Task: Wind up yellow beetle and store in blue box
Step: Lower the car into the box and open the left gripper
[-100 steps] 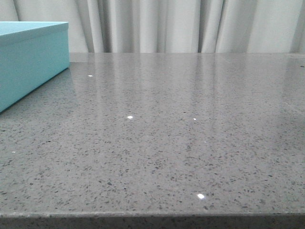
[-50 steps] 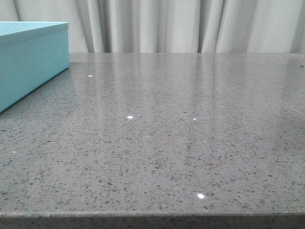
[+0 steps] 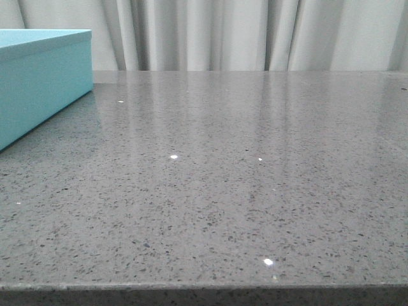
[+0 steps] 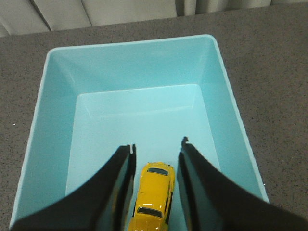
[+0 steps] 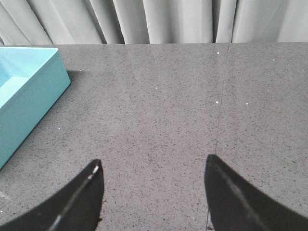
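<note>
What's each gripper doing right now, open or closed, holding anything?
Left gripper: open, fingers straddling the yellow beetle in the blue box.
Right gripper: open, empty.

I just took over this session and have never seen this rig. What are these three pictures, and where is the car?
This is a two-armed robot at a grey table. The front view looks forward over the table and shows only the blue box at the left; no arm is in it. The left wrist view looks down past the left gripper into the box. The yellow beetle lies inside, between the spread fingers; a gap shows on one side, so it looks released rather than held. The right wrist view shows the right gripper open over bare table, holding nothing, with the box off to one side.
</note>
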Robot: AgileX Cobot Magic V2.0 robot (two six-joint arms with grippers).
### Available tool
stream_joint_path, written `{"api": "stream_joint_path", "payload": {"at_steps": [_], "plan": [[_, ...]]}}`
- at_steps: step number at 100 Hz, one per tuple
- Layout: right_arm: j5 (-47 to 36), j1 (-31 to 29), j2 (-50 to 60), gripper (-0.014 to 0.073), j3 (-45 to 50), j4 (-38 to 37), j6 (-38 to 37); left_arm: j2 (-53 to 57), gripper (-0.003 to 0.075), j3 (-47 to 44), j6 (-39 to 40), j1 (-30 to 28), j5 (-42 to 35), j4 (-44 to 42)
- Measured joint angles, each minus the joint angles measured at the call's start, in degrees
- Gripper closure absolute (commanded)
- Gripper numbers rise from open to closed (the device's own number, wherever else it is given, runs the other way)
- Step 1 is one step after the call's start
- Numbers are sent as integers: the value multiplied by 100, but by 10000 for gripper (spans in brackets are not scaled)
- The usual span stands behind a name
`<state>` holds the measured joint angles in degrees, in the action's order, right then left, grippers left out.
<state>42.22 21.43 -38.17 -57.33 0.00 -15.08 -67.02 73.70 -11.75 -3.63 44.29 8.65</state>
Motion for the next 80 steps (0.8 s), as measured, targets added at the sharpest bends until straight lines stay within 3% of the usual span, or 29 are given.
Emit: {"api": "stream_joint_path", "payload": {"at_steps": [20,37,80], "plan": [[-315,0,522,489,627,-60,13,923,702,-765,-18,0,-324,106],[-469,0,914,654,1042,-103,13,1702,741,-1440,-86,0,-433,242],[-1703,0,1993,660,2365,-397,13,3603,741,-3434,-146,0,-1701,278]]}}
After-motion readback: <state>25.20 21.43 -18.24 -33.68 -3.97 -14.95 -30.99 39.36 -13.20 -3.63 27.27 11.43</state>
